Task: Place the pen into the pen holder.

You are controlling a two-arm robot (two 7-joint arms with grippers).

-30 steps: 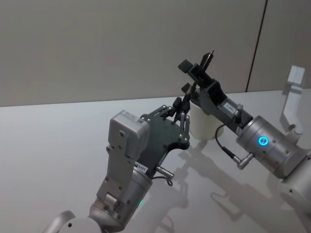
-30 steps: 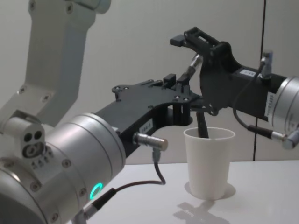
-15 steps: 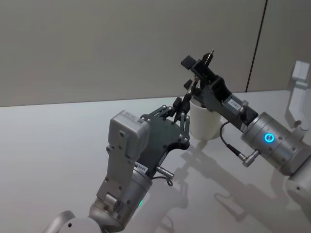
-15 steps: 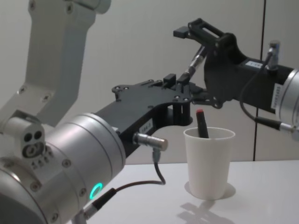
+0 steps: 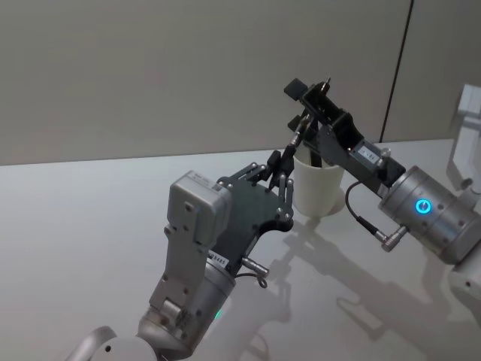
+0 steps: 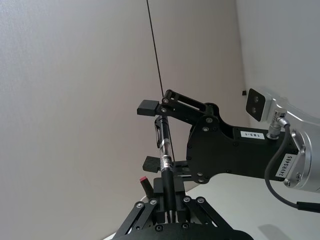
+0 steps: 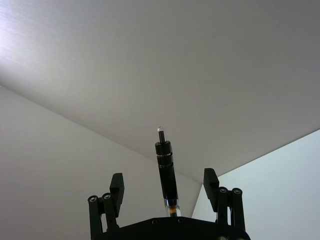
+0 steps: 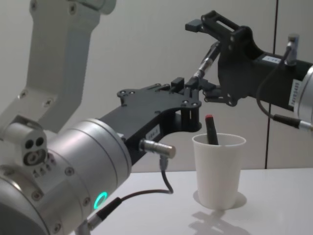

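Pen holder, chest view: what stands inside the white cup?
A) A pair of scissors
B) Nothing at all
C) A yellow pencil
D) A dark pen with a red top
D: a dark red-topped pen stands slightly tilted in the pen holder. The right gripper is open above it, and the left gripper grips a second pen.

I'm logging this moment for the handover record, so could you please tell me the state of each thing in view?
Left end effector: shut on the black pen, at its lower end.
Right end effector: open, fingers either side of the black pen.
Black pen: held tilted, outside the pen holder.
Red-tipped pen: free, leaning inside the pen holder.
Pen holder: upright, red-tipped pen inside.
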